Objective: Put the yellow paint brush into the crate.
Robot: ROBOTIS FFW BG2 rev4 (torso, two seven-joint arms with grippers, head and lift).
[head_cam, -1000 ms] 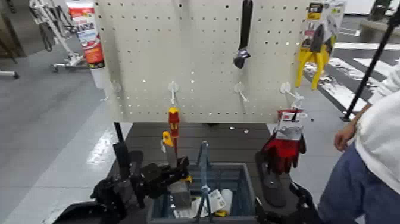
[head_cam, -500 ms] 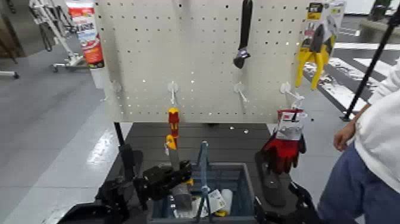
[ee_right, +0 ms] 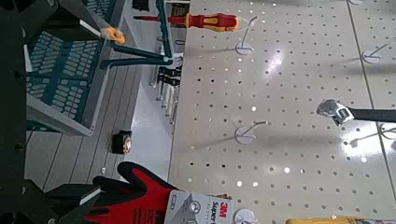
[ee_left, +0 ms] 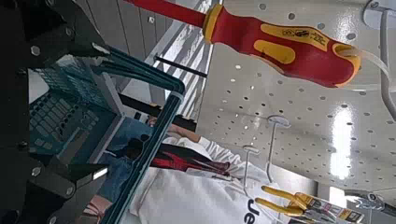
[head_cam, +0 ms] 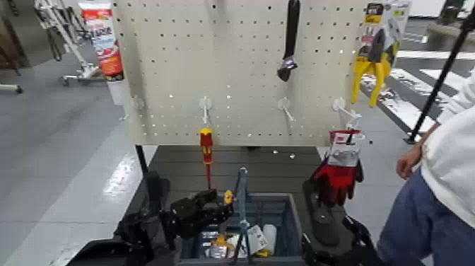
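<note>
Low in the middle of the head view, a grey-blue plastic crate (head_cam: 291, 219) with slatted sides holds a white printed packet (head_cam: 255, 238) and a white cylinder (head_cam: 269, 233). At its upper left, the black left gripper (head_cam: 222, 201) has its fingers spread, pinching nothing. The orange-yellow handle tip of the paint brush (head_cam: 228, 197) sticks up right beside those fingertips; lower down, its exact lie among the contents is hard to tell. The crate's tall hoop handle (head_cam: 242, 185) stands close by, just right of the gripper in the head view.

At lower right, the black right gripper (head_cam: 326, 232) waits beside the crate, fingers apart. Above it hang red-and-black gloves (head_cam: 338, 182), whose pale card (ee_right: 195, 209) reads "3M" and "Super" in the right wrist view. A red, white and blue tube (head_cam: 104, 41) at upper left carries large white lettering, only partly legible. On the cream pegboard (head_cam: 240, 71) hang a red-and-yellow screwdriver (head_cam: 206, 147), a black-handled wrench (head_cam: 288, 49) at upper centre and yellow-handled pliers (head_cam: 371, 79) at upper right. A person in a white top (head_cam: 452, 145) stands at the right edge.
</note>
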